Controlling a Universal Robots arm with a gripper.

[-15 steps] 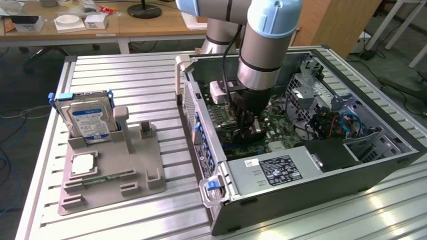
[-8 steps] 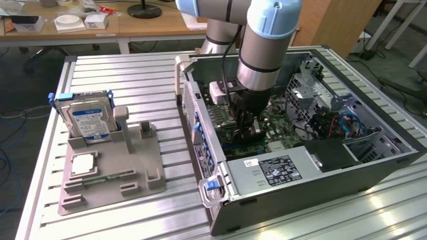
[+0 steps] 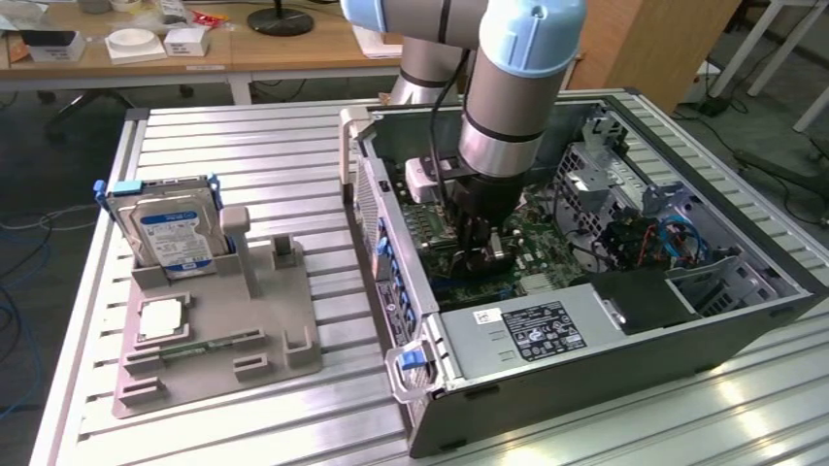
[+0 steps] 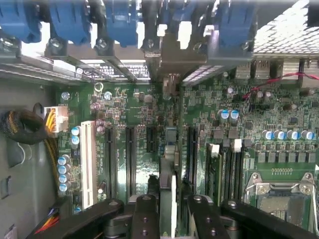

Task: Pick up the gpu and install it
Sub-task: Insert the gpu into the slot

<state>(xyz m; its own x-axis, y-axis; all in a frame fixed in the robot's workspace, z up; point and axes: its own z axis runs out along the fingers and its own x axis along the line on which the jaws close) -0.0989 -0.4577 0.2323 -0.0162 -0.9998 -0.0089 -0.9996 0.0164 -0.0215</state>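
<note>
The gpu (image 4: 169, 169) stands on edge between the gripper (image 4: 172, 209) fingers (image 4: 145, 211), which are closed on it, directly over a motherboard (image 4: 124, 114) slot inside the open computer case (image 3: 583, 359). It is held upright, likely so its lower edge can meet the slot.

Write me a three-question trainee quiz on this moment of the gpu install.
1. True or false: the gripper is inside the open computer case.
2. What do the fingers hold? A) hard drive B) gpu C) processor chip
3. What stands upright in the grey fixture outside the case?
Key: 1 true; 2 B, the gpu, seen edge-on over the motherboard; 3 the hard drive.
</note>
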